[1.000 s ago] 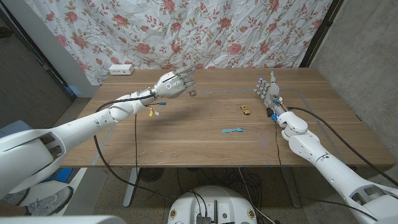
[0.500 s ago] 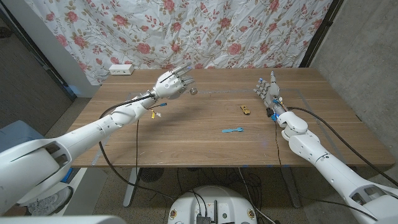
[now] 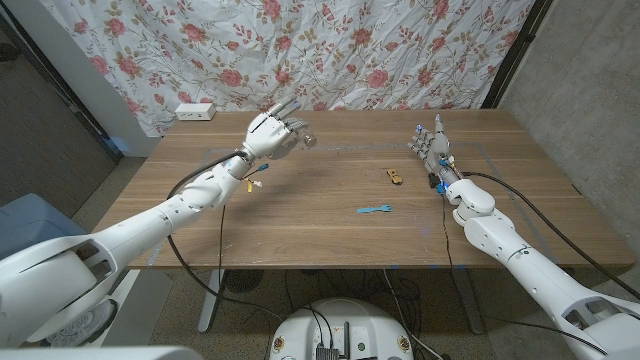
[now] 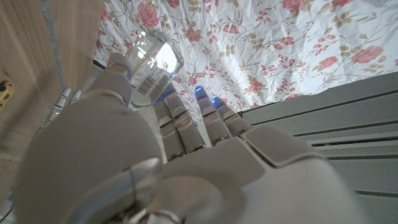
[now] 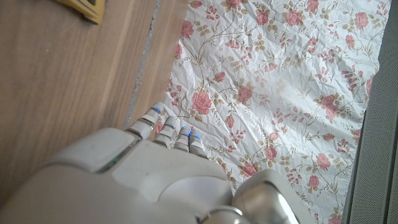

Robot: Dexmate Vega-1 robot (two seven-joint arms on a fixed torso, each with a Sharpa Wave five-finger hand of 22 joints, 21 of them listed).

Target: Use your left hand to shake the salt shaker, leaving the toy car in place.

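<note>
My left hand [image 3: 272,132] is raised over the far left part of the table and grips a clear glass salt shaker [image 3: 304,141] that sticks out toward the middle. In the left wrist view the salt shaker [image 4: 149,62] with a barcode label lies between the thumb and the fingers [image 4: 186,118] of that hand [image 4: 155,162]. The small yellow toy car [image 3: 394,176] stands on the table right of centre. My right hand [image 3: 429,146] is held in the air over the right part of the table with fingers apart, holding nothing; the right wrist view shows its back [image 5: 143,180].
A blue plastic piece [image 3: 375,210] lies on the table near the middle front. A white power strip [image 3: 195,111] sits at the far left corner. A flowered curtain [image 3: 330,50] hangs behind the table. Cables [image 3: 250,178] hang from my left wrist.
My left hand has turned somewhat with the shaker, and its grip on it has stayed the same. The toy car and right hand have not moved.
</note>
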